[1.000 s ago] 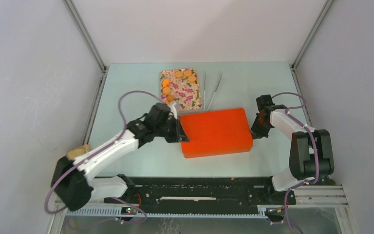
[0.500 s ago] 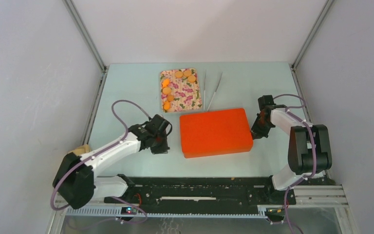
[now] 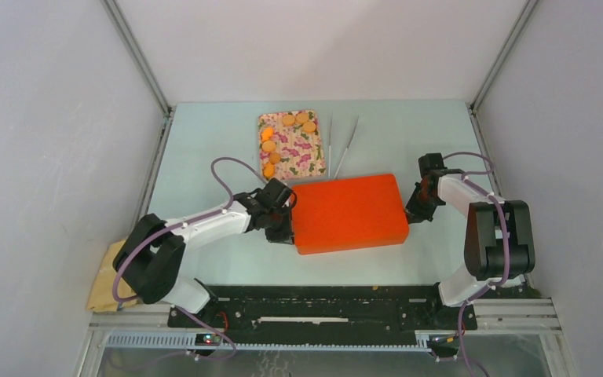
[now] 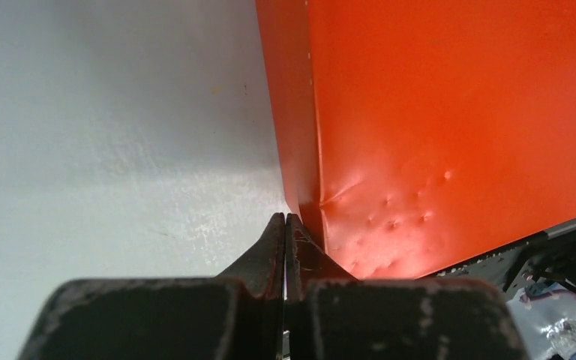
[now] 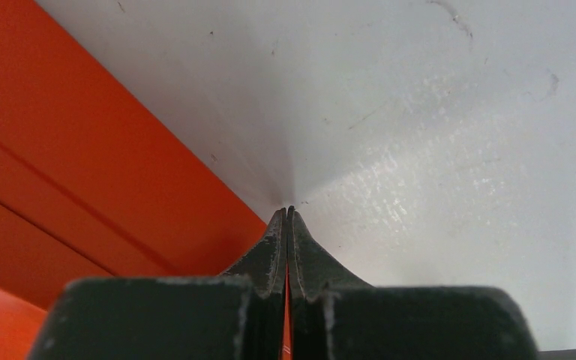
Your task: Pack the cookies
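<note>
Well over at the left edge of the top view, a tan object [image 3: 108, 276] lies beside the left arm's base. That arm reaches across the table [image 3: 204, 157] to the left side of an orange box [image 3: 349, 212], where the left gripper [image 3: 286, 229] sits against the box near its near-left corner. Beyond it, at the far middle of the table, a floral tray [image 3: 302, 153] holds the cookies [image 3: 268, 146]: small, flat, round orange-tan discs, three grouped by the tray's far edge and four in a column down its left edge, well apart from both grippers. Just right of the tray lie thin metal tongs [image 3: 344, 145]. At the box's right end the right gripper [image 3: 412, 214] rests low against its side. The top view alone shows the tray, cookies and tongs; neither wrist camera catches them. The left wrist view adds that the left gripper [image 4: 285, 220] is pressed closed with nothing between its fingers, its tips at a dented seam on the box [image 4: 457, 112], and that the box's surface is dimpled there. The right wrist view shows the right gripper [image 5: 289, 213] likewise closed, its tips on the table [image 5: 420, 112] just beside the box [image 5: 82, 150], with a thin orange line showing in the slit between the fingers.
</note>
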Tool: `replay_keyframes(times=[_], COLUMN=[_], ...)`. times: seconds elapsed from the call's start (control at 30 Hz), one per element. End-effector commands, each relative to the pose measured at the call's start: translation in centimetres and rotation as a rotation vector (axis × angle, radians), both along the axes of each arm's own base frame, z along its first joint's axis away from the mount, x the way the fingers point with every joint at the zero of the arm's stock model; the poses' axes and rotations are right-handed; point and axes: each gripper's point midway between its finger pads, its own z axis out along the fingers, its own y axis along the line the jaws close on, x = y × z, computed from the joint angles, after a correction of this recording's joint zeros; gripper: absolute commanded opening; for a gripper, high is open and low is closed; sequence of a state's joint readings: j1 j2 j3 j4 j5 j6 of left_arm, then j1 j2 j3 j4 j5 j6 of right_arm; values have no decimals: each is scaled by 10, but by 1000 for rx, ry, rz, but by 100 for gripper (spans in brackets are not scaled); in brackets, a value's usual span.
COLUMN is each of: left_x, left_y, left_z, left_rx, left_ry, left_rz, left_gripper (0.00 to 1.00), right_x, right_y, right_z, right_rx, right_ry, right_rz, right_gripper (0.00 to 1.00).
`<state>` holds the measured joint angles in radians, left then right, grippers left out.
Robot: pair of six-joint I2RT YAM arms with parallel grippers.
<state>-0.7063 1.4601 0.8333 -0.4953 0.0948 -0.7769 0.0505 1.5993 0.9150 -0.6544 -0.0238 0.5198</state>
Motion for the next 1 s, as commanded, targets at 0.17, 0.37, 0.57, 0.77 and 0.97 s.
replay_keyframes(times=[0.17, 0.37, 0.57, 0.77, 0.97], left_x=[10, 2, 2, 0, 0], left_y=[-55, -59, -64, -67, -67], left_z=[50, 70, 82, 74, 73], left_rx=[-256, -320, -355, -362, -360], left_ry=[-78, -84, -99, -76, -78], left_rz=[-110, -127, -148, -157, -165], left_gripper=[0, 0, 0, 0, 0], right_x=[3, 2, 4, 17, 20], right_y=[22, 48, 36, -25, -55], right_z=[4, 8, 15, 54, 121], right_rx=[72, 127, 58, -144, -286], right_ry=[-22, -28, -42, -156, -335], right_rz=[52, 106, 56, -142, -199], right_gripper=[0, 0, 0, 0, 0])
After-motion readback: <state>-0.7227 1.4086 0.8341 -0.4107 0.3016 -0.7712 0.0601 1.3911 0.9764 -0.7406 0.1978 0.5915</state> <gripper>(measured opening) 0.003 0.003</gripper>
